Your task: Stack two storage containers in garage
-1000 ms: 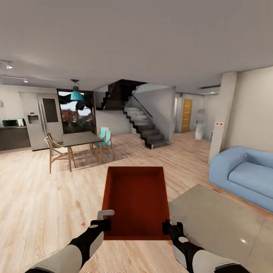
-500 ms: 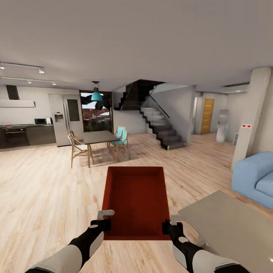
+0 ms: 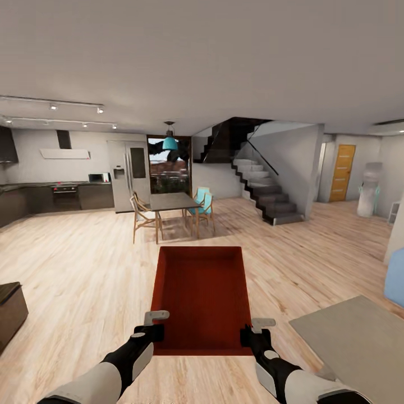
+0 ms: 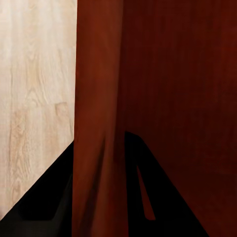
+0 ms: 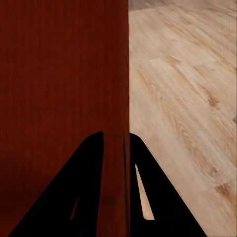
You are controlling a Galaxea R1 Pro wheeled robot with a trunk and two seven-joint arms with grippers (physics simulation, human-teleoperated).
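Red-orange and open at the top, one storage container [image 3: 201,300] is held up in front of the robot, over the light wood floor [image 3: 73,269]. Its long side points straight away from the robot, toward the dining table [image 3: 171,201]. Its short near edge sits between the two arms.

Two tools hold it. The left tool [image 3: 152,326] is clamped on the near left corner of the storage container, and the right tool [image 3: 255,331] is clamped on the near right corner.

Four chairs stand around the dining table, two wooden and two with blue seats; one wooden chair [image 3: 143,216] is on the left side. One blue lamp [image 3: 169,143] hangs above it. One staircase [image 3: 264,188] goes up behind, and one orange door [image 3: 342,173] is far off at the right. A grey coffee table stands low on the right.

From the left wrist camera, the container's thin wall [image 4: 96,118] runs between two dark fingers [image 4: 49,197], one on each side of it. From the right wrist camera, the wall [image 5: 118,98] is pinched the same way by dark fingers [image 5: 153,197], with wood floor beside it. The head camera shows the room ahead.
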